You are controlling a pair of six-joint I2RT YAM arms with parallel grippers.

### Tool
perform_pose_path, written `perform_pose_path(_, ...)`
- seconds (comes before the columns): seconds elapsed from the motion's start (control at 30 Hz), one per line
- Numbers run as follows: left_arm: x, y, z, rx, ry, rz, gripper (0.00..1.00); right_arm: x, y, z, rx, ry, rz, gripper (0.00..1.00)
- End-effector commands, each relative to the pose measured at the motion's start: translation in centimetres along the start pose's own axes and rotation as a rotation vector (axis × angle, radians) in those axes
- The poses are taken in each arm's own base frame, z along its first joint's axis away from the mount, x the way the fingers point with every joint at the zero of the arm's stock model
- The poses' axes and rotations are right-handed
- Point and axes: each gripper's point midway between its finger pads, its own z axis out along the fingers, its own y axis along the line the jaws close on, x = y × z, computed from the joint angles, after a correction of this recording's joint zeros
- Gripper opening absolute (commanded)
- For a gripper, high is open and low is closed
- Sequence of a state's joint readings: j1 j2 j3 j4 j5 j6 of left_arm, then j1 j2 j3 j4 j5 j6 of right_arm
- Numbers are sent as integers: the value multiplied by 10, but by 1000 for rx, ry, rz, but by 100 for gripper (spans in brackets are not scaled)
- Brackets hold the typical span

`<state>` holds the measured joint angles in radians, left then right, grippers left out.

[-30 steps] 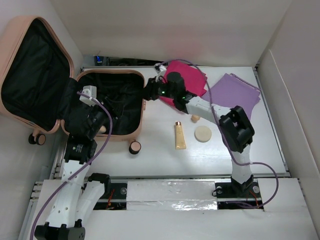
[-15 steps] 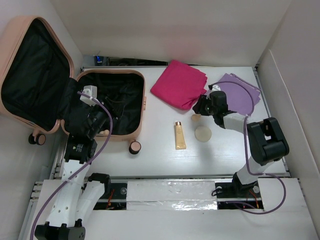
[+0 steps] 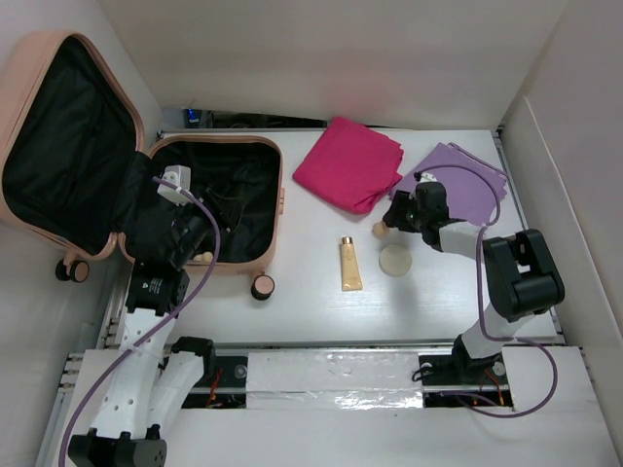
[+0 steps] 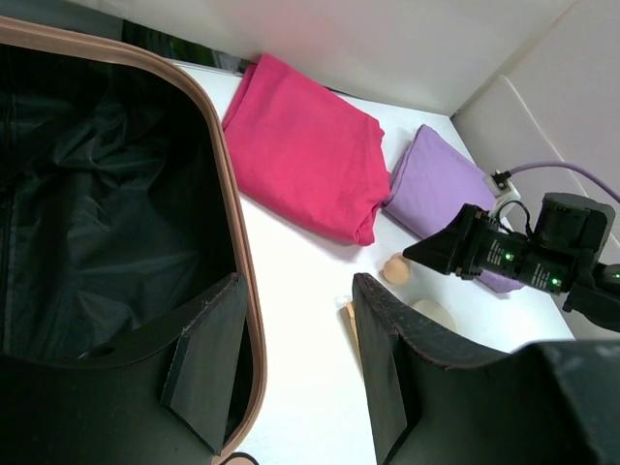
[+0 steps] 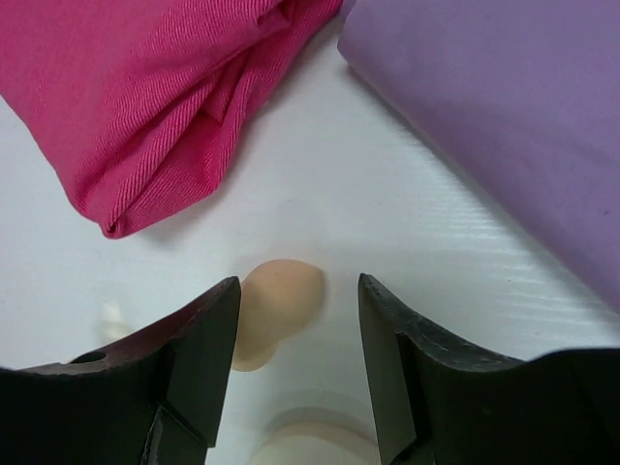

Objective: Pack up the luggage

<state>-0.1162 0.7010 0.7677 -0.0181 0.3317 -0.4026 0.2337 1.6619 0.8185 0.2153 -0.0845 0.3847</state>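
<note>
The luggage point(image 3: 68, 146) lies open at the upper left, lid leaning back, black lining showing. The left gripper point(image 4: 295, 300) hangs over its inside, short of the right rim, jaws partly open with only air between them, gripping nothing. Right of centre, the right gripper point(image 5: 298, 291) has its jaws open either side of a small beige sponge point(image 5: 276, 305), just below a pink cloth point(image 3: 350, 163) and a purple cloth point(image 3: 458, 180).
</note>
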Motion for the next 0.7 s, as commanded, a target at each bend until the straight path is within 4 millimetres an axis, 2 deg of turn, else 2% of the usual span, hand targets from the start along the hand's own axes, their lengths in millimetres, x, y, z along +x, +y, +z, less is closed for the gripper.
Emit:
perform_pose_path(0.0, -20, -14, -2, 53, -63, 19, 45, 3, 6, 1, -47, 10, 17, 57)
perform_pose_path(0.1, -21, -14, -1, 52, -65, 19, 45, 7, 14, 2, -97, 18, 41, 49)
perform_pose_path(0.17, -21, -14, -2, 52, -66, 20, 45, 6, 19, 3, -123, 14, 50, 40)
perform_pose_path(0.2, -20, -14, -3, 53, -67, 20, 45, 9, 21, 4, -136, 21, 55, 35)
perform_pose_path(0.23, -20, -14, -3, 52, -69, 21, 45, 8, 22, 3, -145, 19, 60, 26)
perform_pose_path(0.37, -21, -14, -3, 54, -68, 19, 45, -2, 31, -3, -181, -21, 66, 12)
perform_pose_path(0.43, -21, -14, -4, 54, -72, 20, 45, -11, 35, -11, -195, -54, 60, 1)
perform_pose_path(0.5, -21, -14, -4, 51, -70, 19, 45, -23, 41, -23, -212, -103, 55, 0)
perform_pose_path(0.53, -20, -14, -3, 52, -68, 19, 45, -35, 58, -39, -252, -151, 31, 0)
perform_pose_path(0.63, -21, -16, -5, 61, -75, 21, 45, -47, 81, -62, -281, -212, -14, 0)
perform_pose_path(0.67, -21, -15, -5, 59, -72, 20, 45, -55, 109, -79, -344, -241, -42, 0)
